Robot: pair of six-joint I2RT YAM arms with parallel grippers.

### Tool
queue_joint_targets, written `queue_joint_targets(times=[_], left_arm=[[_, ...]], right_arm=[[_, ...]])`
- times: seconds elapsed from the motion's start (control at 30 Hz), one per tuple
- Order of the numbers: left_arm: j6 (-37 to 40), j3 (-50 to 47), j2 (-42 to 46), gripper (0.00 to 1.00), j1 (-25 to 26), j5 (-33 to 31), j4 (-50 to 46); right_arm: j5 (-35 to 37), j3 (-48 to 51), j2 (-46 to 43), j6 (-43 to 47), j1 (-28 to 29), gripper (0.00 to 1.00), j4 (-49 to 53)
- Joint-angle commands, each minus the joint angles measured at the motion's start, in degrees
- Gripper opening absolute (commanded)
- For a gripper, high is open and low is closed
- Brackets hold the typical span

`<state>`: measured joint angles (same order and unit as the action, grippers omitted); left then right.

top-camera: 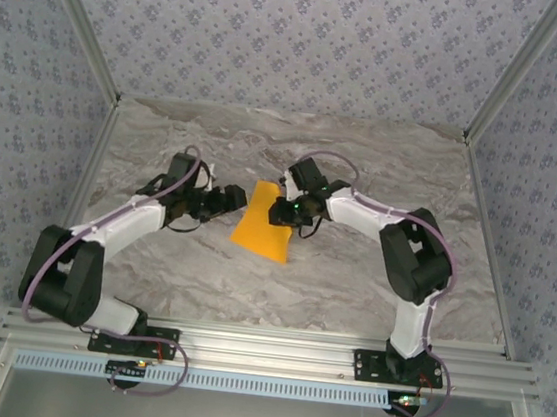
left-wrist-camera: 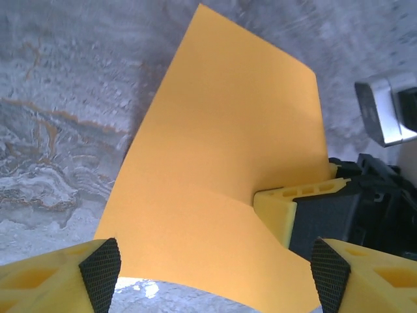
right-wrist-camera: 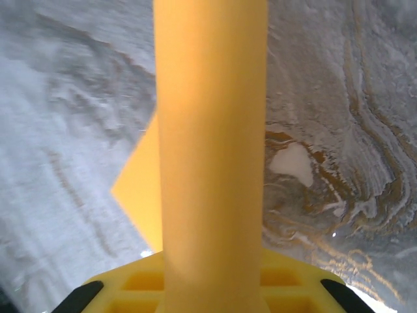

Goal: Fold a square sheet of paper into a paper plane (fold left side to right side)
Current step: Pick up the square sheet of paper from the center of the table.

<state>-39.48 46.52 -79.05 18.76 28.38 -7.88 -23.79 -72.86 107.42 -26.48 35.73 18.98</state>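
We're running two arms here, left arm (top-camera: pixel 124 219) and right arm (top-camera: pixel 371 212): white shells over chunky black joints, black base plates (top-camera: pixel 133 341) (tiny lights glowing by them), purple-grey cables (top-camera: pixel 333 156) looping alongside, and bright yellow honeycomb fingers (left-wrist-camera: pixel 39 280) with black knurled pads (left-wrist-camera: pixel 101 264).

Bright orange-yellow square sheet of paper (top-camera: pixel 264 222) (left-wrist-camera: pixel 228 163) (right-wrist-camera: pixel 212 163) — thin, plain. Sits mid table (top-camera: pixel 349 297), slanted. Not flat — one side lifted, bent in soft curve.

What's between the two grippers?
The square sheet of paper: in the top view its upper part sits between left gripper and right gripper.
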Motion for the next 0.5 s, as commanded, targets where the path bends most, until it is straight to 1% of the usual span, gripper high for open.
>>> queue_joint_targets(times=[0.0,0.13,0.23,0.37,0.47], left_arm=[[2.37,-0.83,4.9,0.82,-1.29,6.16,4.15],[3.44,-0.02,10.11,0.87,-1.89,11.35,7.74],[3.58,1.57,12.29,0.9,-1.89,15.24,10.17],[2.89,4.48,12.63,0.92,-1.68,20.26,13.61],[3.31,6.64,11.94,0.92,-0.65,23.03,15.22]], right_arm=[[-11.8,2.03,-7.62,4.14,-2.77,0.22,-4.27],[-23.09,3.66,-14.98,8.37,-7.03,0.22,-2.9],[-30.35,3.07,-20.0,11.52,-9.65,0.22,0.79],[-36.74,-0.32,-24.48,17.42,-10.64,0.23,8.53],[-41.16,-3.05,-26.18,19.57,-10.56,0.23,12.21]])
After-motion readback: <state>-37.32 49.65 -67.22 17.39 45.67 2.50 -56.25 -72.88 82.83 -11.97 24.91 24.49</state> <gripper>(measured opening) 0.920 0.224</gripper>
